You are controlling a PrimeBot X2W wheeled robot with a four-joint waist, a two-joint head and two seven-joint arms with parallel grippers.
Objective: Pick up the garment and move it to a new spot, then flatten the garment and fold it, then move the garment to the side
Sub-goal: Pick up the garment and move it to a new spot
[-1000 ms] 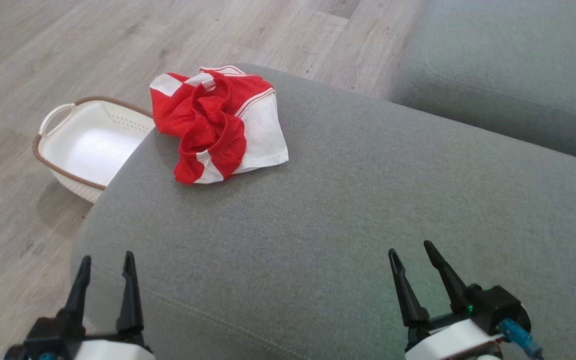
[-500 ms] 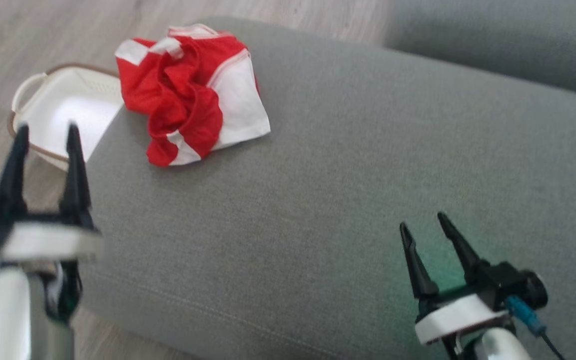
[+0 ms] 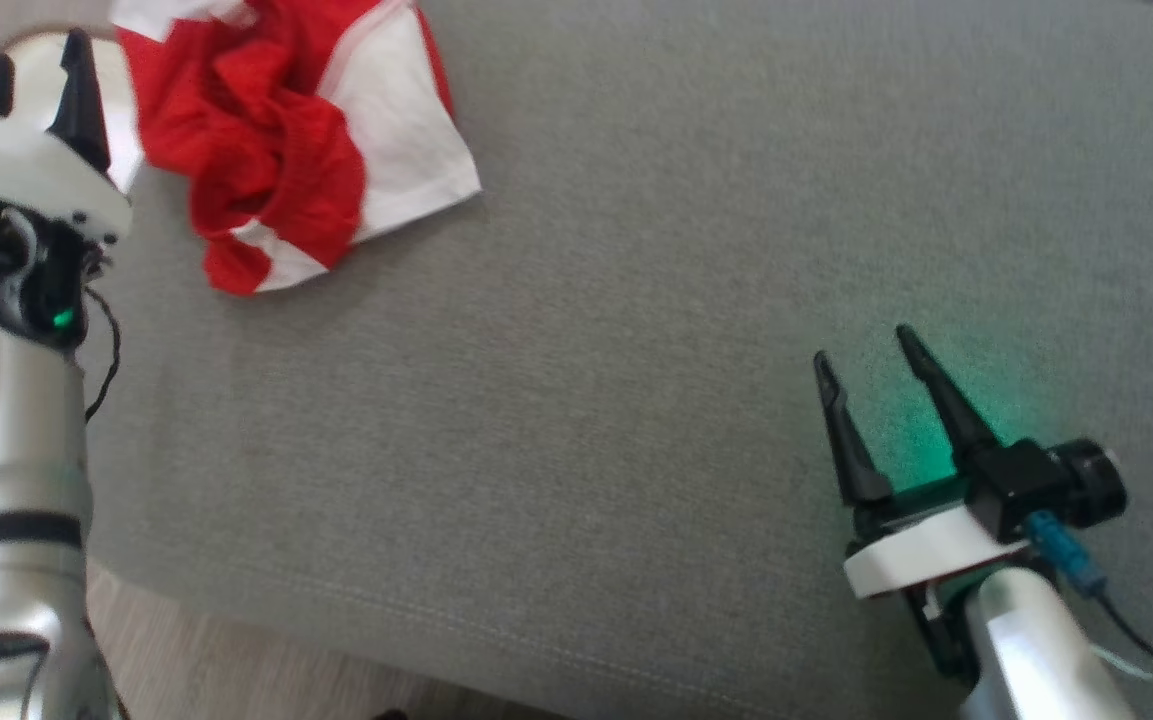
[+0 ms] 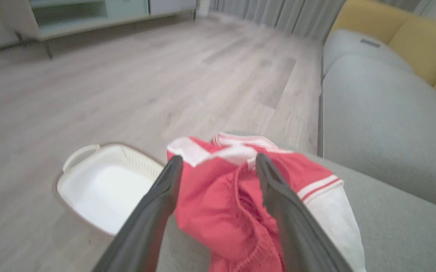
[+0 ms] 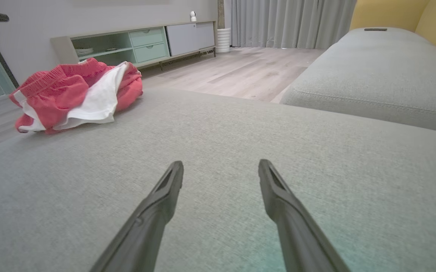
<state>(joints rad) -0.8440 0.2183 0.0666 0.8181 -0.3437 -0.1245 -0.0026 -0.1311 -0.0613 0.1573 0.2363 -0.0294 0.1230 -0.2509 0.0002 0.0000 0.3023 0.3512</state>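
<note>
Far left: white basket (image 4: pixel 134 160) sits on the wood floor (image 4: pixel 89 75), against the end of the grey sofa cushion (image 3: pixel 636 350).

Left gripper (image 3: pixel 36 65): fingers spread, nothing between them. It is raised over the cushion's left end, just beside the garment (image 3: pixel 266 160). Contact cannot be told. In the left wrist view the two fingers frame the red cloth.

Garment: red and white, crumpled in a heap on the cushion's far left part, next to the basket.

Right gripper (image 3: pixel 863 347): fingers spread, holding nothing, low over the cushion and well apart from the garment. A green glow falls on the fabric beside it.

Grey sofa (image 3: pixel 636 400), white basket (image 4: pixel 100 192) beside
</note>
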